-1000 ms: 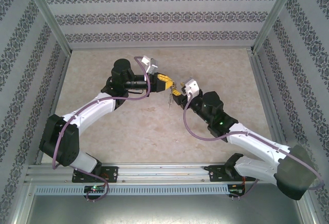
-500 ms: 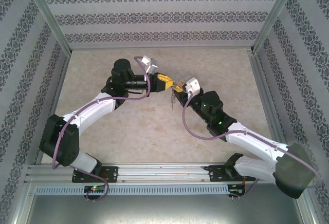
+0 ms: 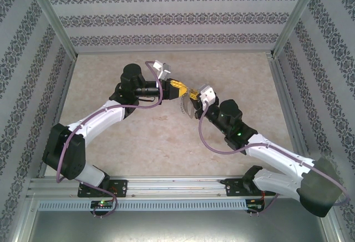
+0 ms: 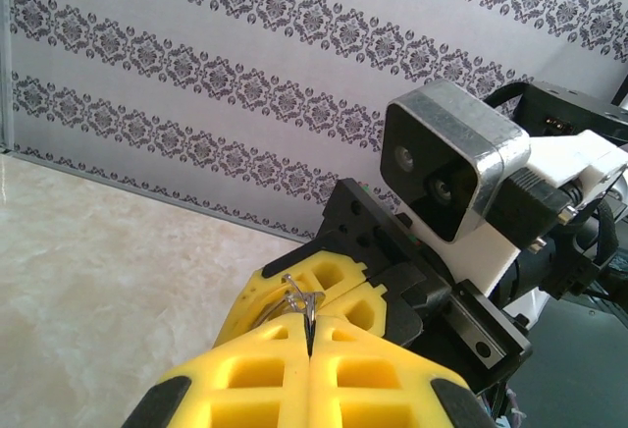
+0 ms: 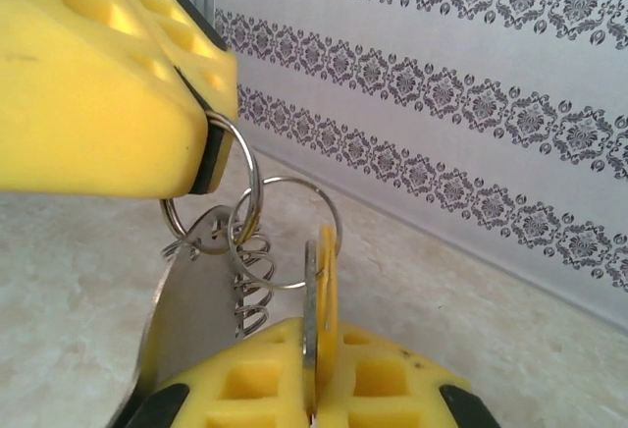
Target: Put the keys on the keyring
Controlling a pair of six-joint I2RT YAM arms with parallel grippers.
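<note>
The key [image 5: 328, 281] stands edge-on, its yellow head pinched in my shut right gripper [image 5: 319, 354]. My left gripper [image 5: 204, 148] is shut on the keyring [image 5: 234, 185], a silver split ring carrying a flat metal tag [image 5: 191, 320] and a wire coil [image 5: 253, 286]. A second thin ring [image 5: 285, 185] links that ring to the key's head. In the top view the left gripper [image 3: 187, 92] and right gripper [image 3: 194, 101] meet tip to tip above mid-table, with the keyring [image 3: 183, 107] dangling beneath. In the left wrist view my left gripper [image 4: 310, 335] pinches ring wire [image 4: 299, 293].
The right wrist's silver camera [image 4: 451, 168] looms close ahead of the left fingers. Patterned walls [image 3: 177, 17] enclose the beige table [image 3: 138, 136] on three sides, and an aluminium rail [image 3: 177, 189] runs along the near edge by both arm bases.
My right gripper has closed. The dangling tag and coil have swung from hanging straight to tilted. The left arm has held still.
</note>
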